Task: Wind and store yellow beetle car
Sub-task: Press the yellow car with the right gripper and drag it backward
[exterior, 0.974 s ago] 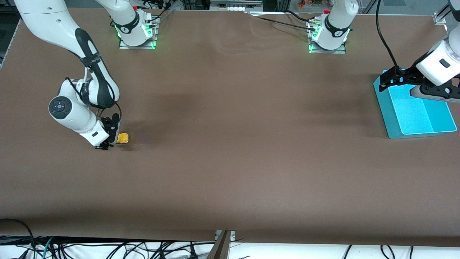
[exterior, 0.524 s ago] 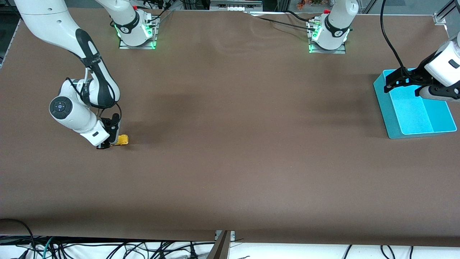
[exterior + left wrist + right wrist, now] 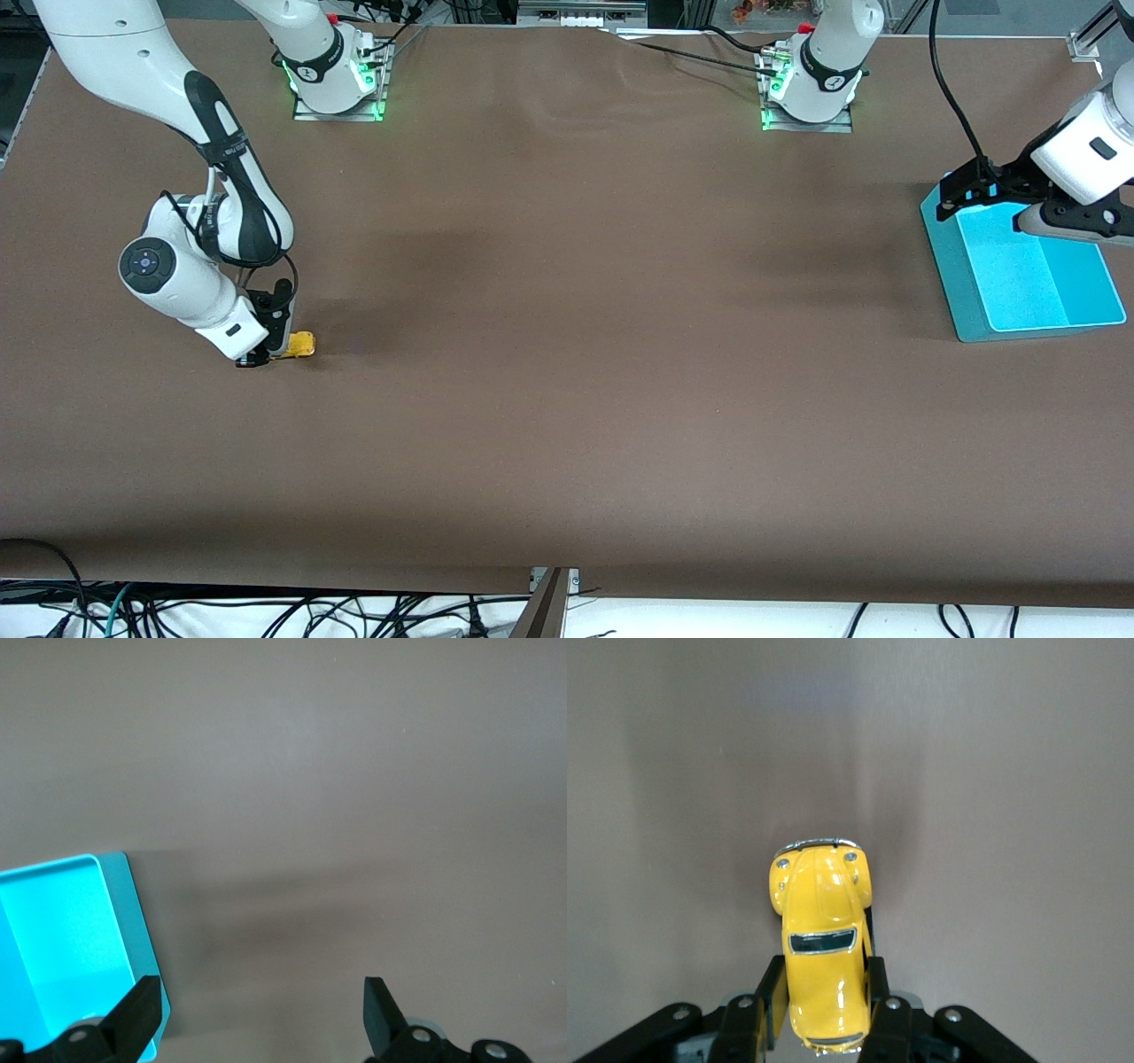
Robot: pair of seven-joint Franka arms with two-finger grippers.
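The right tool (image 3: pixel 824 1010) clamps the yellow car (image 3: pixel 302 344) at the surface's (image 3: pixel 567 399) nine o'clock edge. The left tool (image 3: pixel 261 1010), released, waits over the bin (image 3: pixel 1032 279) at three o'clock. A narrow rear-body grip could slip during wind-back.

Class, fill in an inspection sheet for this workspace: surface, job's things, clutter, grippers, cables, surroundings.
Surface: brown table, bare over most of its area.
Job's things: yellow car on the table toward the right arm's end; turquoise bin toward the left arm's end, nothing seen in it.
Clutter: nothing seen.
Grippers: right gripper fingers shut on the car's sides; left gripper open over the bin's edge.
Cables: black cable running to the left arm; loose cables below the table's near edge.
Surroundings: two arm bases with green lights.
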